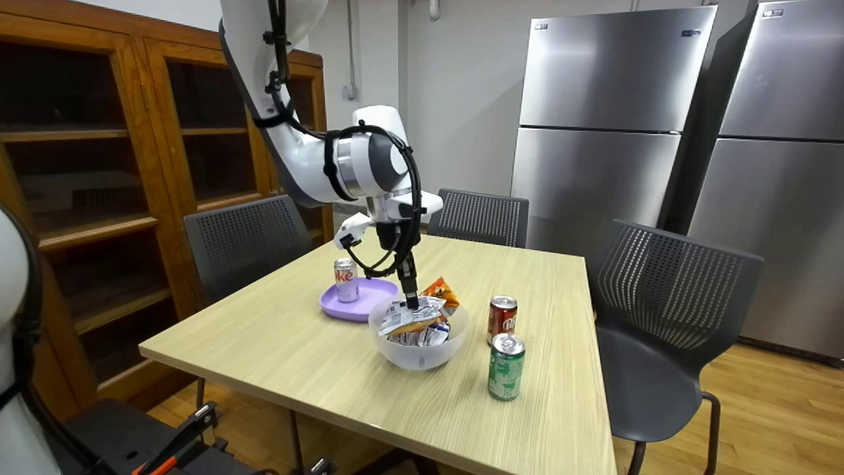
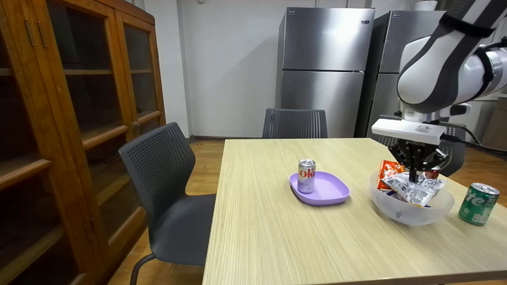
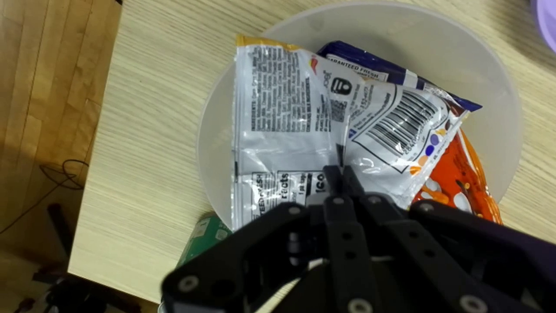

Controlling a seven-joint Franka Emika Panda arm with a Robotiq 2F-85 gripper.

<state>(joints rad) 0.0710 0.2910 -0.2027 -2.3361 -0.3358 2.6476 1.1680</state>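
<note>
My gripper (image 3: 342,176) points down over a translucent white bowl (image 1: 417,358), its fingers together on a silver snack bag (image 3: 282,150). A fold in the bag runs up from the fingertips, which pinch its middle. This bag lies across the mouth of the bowl, above the other packets; whether it rests on them I cannot tell. Beside it an orange snack bag (image 3: 461,178) leans at the bowl's side, also visible in both exterior views. A dark blue packet (image 3: 369,63) shows partly from beneath the silver bag in the wrist view.
A purple plate (image 2: 330,192) carries a silver Coke can (image 2: 306,178). On the bowl's other side stand a green can (image 1: 506,369) and a dark red can (image 1: 502,320). Dark chairs (image 1: 672,316) surround the wooden table (image 2: 257,221). A wooden cabinet (image 2: 91,118) stands behind one chair.
</note>
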